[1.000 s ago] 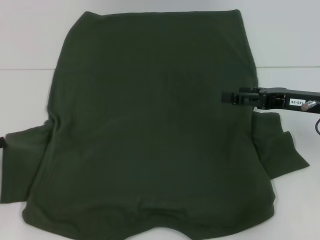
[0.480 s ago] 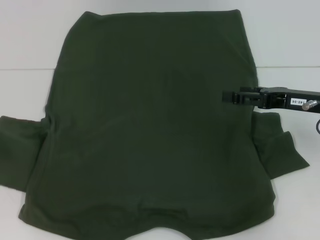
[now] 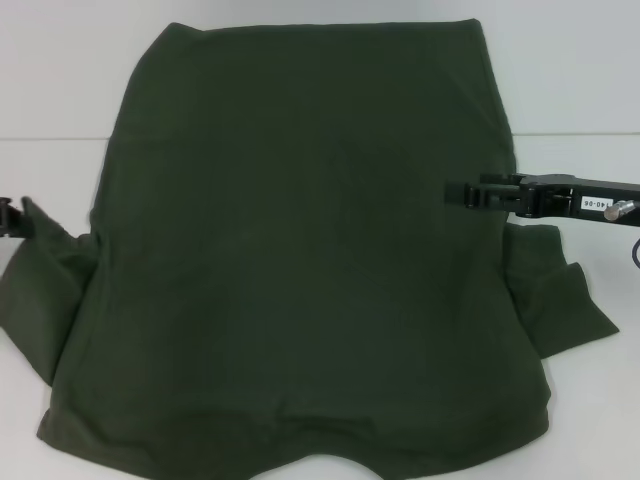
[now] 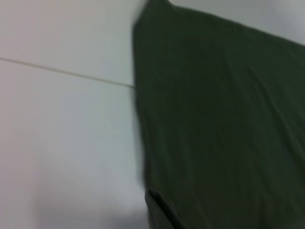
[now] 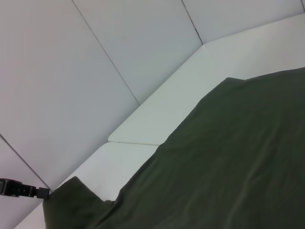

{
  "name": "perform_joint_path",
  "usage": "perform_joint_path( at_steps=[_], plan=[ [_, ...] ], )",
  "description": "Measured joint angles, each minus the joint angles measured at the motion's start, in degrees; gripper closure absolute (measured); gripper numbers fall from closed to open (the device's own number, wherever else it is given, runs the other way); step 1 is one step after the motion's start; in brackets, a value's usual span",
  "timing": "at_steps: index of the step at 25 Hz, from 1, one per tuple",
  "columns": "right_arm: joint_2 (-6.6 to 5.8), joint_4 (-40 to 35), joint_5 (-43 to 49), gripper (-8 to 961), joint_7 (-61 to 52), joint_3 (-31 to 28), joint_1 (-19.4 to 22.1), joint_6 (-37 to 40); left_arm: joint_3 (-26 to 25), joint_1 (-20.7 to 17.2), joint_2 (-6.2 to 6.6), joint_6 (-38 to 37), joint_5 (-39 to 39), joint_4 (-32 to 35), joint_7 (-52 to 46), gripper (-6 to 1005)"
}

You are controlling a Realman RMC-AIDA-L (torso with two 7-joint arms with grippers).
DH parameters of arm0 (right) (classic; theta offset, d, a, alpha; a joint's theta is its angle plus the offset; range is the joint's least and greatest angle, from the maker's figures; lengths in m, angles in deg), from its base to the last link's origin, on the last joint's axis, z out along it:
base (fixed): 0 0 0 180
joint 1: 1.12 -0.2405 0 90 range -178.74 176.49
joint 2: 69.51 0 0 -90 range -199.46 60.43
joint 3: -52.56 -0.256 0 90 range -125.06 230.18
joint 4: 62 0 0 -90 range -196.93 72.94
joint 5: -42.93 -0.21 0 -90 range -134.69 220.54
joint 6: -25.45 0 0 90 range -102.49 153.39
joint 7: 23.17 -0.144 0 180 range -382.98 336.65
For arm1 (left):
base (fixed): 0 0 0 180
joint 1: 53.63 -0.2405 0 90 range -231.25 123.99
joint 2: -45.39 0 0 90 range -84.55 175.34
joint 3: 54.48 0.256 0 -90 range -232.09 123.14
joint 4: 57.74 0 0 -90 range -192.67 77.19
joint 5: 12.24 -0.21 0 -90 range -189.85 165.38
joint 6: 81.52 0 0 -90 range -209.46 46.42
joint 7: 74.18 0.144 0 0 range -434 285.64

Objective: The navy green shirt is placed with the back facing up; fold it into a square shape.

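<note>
White table [image 3: 60, 80], seam line running across it, pale panelled wall behind in the right wrist view. Shirt [image 3: 300, 260] lies spread flat on the table, plain side up, hem toward the far edge, collar end nearest me and cut off by the head view's lower border. It fills most of the head view. My left gripper [image 3: 10, 217] sits at the far left edge of the head view, at the tip of the left sleeve [image 3: 45, 290]; the sleeve corner is pulled up into a peak at the fingers, so the pinch looks closed on the cloth there. Right wrist view confirms from across the table: left gripper [image 5: 28, 192] touching the raised sleeve point, rest of the sleeve draping down to the body. Left wrist view shows only shirt fabric [image 4: 219, 129] and bare table [image 4: 62, 133], apart from a fingertip at the bottom edge. My right gripper [image 3: 470, 192] reaches in from the right, level, over the shirt's right edge about mid-body, just above where the right sleeve [image 3: 560, 295] branches off. That sleeve lies flat on the table, spread outward. Right fingers are open; they hold no fabric and just hang over it. Shirt body has light wrinkles near the collar end, otherwise smooth.
</note>
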Motion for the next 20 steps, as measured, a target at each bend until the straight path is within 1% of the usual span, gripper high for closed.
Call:
perform_joint_path(
  at_steps=[4,6,9,11,13,15,17,20],
  plan=[
    [0.03,0.31,0.00,108,0.12,0.00,0.02,-0.07,1.32,1.17,-2.58,-2.49,-2.97,5.71,-2.41,942],
    [0.02,0.43,0.00,109,0.15,0.00,0.03,-0.11,2.65,1.98,-3.13,-3.41,-4.77,7.93,-4.08,938],
    [0.01,0.45,0.01,111,0.16,0.01,0.06,-0.11,5.07,3.20,-3.57,-4.91,-6.51,9.29,-6.60,933],
    [0.00,0.46,0.01,112,0.17,0.00,0.15,-0.13,6.76,4.15,-3.87,-5.51,-7.65,9.39,-8.18,929],
    [0.00,0.48,0.01,113,0.21,0.00,0.26,-0.23,8.41,5.28,-4.42,-5.54,-9.52,8.98,-9.74,925],
    [-0.01,0.51,0.01,114,0.32,0.00,0.33,-0.36,9.35,6.63,-5.33,-5.07,-12.06,8.28,-10.88,922],
    [-0.01,0.56,0.01,115,0.38,0.01,0.33,-0.41,9.63,8.30,-6.56,-4.27,-14.79,7.09,-11.65,918],
    [-0.01,0.59,0.01,117,0.39,0.00,0.33,-0.45,10.52,10.39,-7.77,-2.84,-17.28,4.23,-12.24,913]
  ],
)
